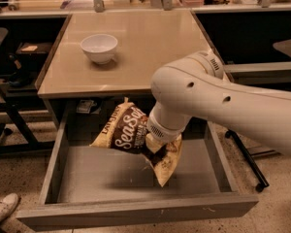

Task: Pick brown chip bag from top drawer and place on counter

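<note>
My hand (pixel 154 141) grips the chip bag (pixel 128 132) at its middle, holding it tilted above the floor of the open drawer (pixel 136 210), below the worktop (pixel 150 47) edge.

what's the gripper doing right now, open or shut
gripper: shut on the brown chip bag, holding it in the air above the bottom of the top drawer.

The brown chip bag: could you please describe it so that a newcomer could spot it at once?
Below the beige counter with the white bowl, the grey top drawer stands open. Above its floor the robot's hand holds the brown chip bag, the only crinkly thing there, dark brown with tan ends.
</note>
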